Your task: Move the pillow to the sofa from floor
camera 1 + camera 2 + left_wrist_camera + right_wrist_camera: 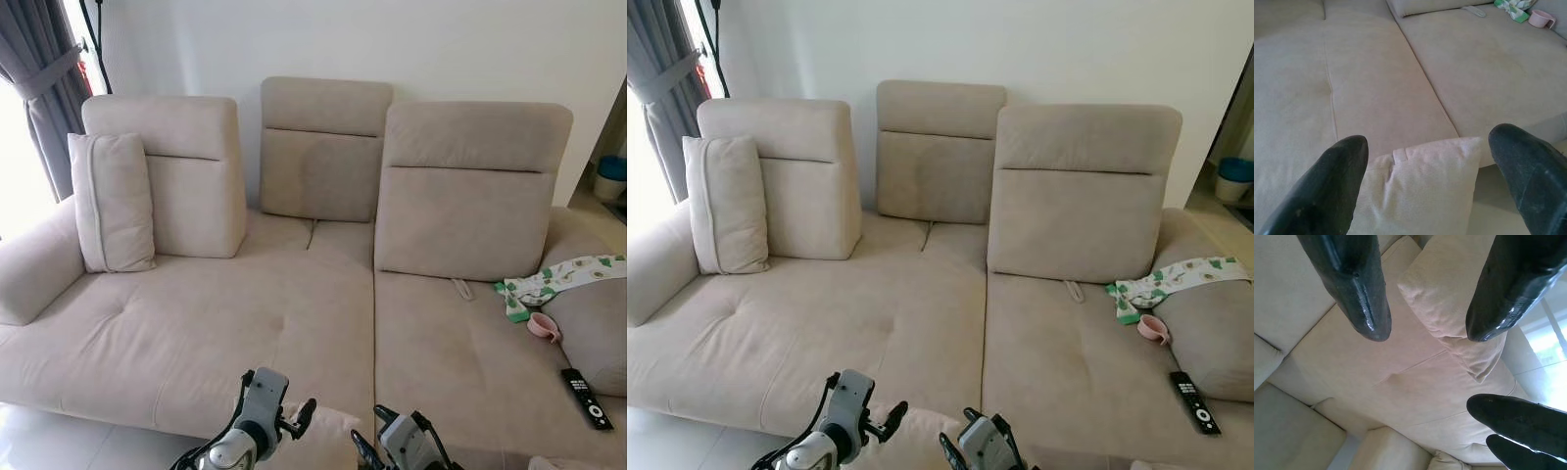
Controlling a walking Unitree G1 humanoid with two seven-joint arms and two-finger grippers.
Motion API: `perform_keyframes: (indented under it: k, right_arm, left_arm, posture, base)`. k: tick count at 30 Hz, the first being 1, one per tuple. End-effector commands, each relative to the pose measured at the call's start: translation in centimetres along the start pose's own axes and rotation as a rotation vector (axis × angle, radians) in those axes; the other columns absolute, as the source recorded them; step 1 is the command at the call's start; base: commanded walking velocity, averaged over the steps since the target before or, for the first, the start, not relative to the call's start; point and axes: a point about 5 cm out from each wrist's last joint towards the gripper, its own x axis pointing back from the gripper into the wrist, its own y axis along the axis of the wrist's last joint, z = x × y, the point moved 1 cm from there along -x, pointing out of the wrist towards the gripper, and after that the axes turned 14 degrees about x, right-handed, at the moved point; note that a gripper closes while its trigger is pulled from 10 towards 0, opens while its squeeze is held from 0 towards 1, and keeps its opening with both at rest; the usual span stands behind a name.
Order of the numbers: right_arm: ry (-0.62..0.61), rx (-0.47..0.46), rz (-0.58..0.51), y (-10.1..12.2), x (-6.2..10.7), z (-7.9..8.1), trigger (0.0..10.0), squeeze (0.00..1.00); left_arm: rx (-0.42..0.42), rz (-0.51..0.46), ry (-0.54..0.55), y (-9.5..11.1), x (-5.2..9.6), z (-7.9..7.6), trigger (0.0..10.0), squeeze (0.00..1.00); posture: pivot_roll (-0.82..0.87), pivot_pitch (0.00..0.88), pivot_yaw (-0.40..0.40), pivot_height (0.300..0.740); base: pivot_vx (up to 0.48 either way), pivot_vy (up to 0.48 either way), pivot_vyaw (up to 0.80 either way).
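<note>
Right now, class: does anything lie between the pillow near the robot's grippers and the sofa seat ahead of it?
Nothing visible does. The pillow sits between both end effectors at the sofa front edge; the seat ahead is bare. The remote and cup lie far right.

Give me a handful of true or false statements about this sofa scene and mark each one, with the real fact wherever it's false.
1. A pillow stands upright against the backrest at the left end of the sofa. True.
2. The remote control lies on the floor. False: it lies on the sofa seat near the right armrest.
3. The pillow near the grippers sits beyond the open fingers of the left gripper, at the sofa's front edge. True.
4. A pink cup lies on the right side of the seat, beside a green patterned cloth. True.
5. The curtain hangs to the right of the sofa. False: it hangs at the left, by the window.
</note>
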Motion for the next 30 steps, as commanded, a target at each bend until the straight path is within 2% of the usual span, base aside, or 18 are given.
perform_keyframes:
  k: [1, 7, 24, 27, 30]
  right_arm:
    - [-0.001, -0.016, -0.003, 0.0, 0.1, 0.5, 10.0, 0.0]
    - [-0.007, -0.018, 0.004, -0.1, 0.3, 0.5, 10.0, 0.0]
    - [-0.01, -0.003, 0.019, -0.3, 0.5, 0.3, 10.0, 0.0]
    - [-0.049, 0.026, 0.052, -0.8, 0.6, -0.1, 10.0, 0.0]
    - [-0.064, 0.031, 0.062, -0.9, 0.7, -0.2, 10.0, 0.0]
  left_arm:
    - [0.009, 0.019, 0.006, -0.4, 0.2, 0.3, 10.0, 0.0]
    - [-0.009, 0.029, 0.002, -0.5, 0.2, 0.1, 10.0, 0.0]
    - [-0.019, 0.031, -0.034, -0.8, 0.3, -0.3, 10.0, 0.0]
    - [-0.065, 0.043, -0.084, -1.1, 0.4, -0.6, 10.0, 0.0]
    - [-0.076, 0.047, -0.105, -1.1, 0.5, -0.8, 10.0, 0.0]
  posture:
    - [-0.09, 0.0, 0.055, 0.74]
    - [-0.09, 0.0, 0.054, 0.74]
    - [-0.09, 0.0, 0.043, 0.74]
    - [-0.09, 0.0, 0.04, 0.74]
    - [-0.09, 0.0, 0.04, 0.74]
  base:
    - [0.0, 0.465, 0.0]
    - [0.0, 0.442, 0.0]
    - [0.0, 0.0, 0.0]
    - [0.0, 0.0, 0.0]
    - [0.0, 0.0, 0.0]
